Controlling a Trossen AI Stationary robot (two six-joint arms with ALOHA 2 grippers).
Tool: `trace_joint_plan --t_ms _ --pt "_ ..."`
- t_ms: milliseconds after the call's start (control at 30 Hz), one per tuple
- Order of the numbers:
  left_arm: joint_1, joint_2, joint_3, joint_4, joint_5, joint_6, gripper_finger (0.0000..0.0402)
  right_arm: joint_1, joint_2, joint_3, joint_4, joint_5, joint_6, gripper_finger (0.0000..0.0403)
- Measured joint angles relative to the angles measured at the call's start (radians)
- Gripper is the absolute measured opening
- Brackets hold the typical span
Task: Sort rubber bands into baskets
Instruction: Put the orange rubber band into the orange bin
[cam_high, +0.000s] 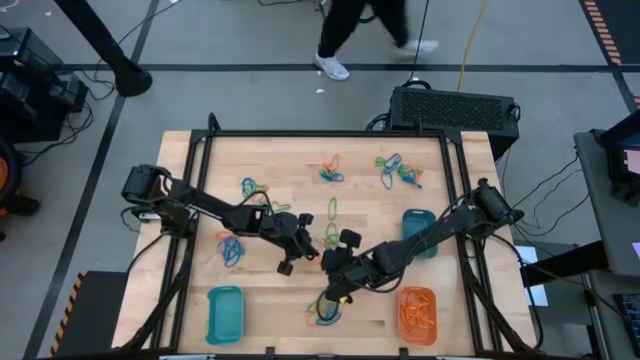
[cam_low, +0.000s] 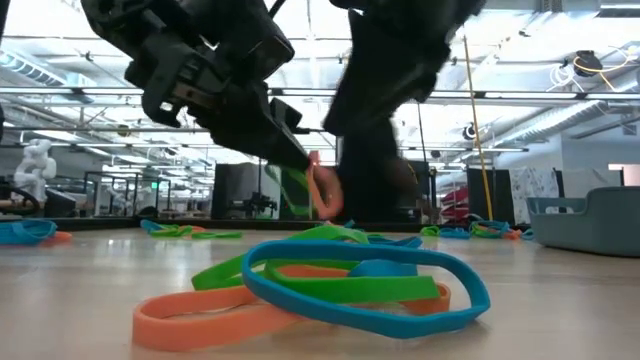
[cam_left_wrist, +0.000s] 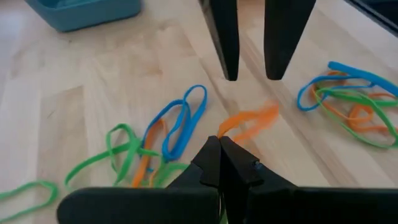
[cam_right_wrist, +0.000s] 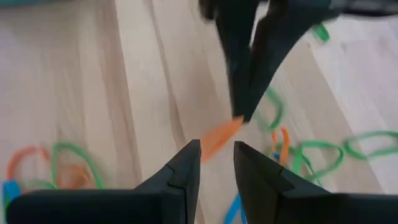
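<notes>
Orange basket near right front: orange bands inside. Teal basket front left. Left gripper pinched shut on orange rubber band mid-table; right gripper facing it, jaws narrowly apart.

Wood table: bands, baskets

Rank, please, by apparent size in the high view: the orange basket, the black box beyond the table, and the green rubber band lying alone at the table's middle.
1. Black box, clearly largest.
2. Orange basket, much smaller.
3. Green rubber band, a thin loop, smallest by far.
</notes>
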Motion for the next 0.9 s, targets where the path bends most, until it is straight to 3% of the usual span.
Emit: trace_joint_plan --t_ms 267,467,900 --pt "-0.021 0.000 -0.001 -0.022 -0.115 -0.005 0.0001 -0.010 0.001 0.000 0.034 0.000 0.010 0.0089" --pt "-0.024 0.000 -0.001 -0.008 -0.200 -0.009 0.0000 -0.037 0.006 0.000 0.036 0.035 0.150 0.0089" --pt "-0.024 0.000 -0.001 0.001 -0.213 -0.009 0.0000 -0.076 0.073 -0.001 0.000 0.021 0.240 0.0089"
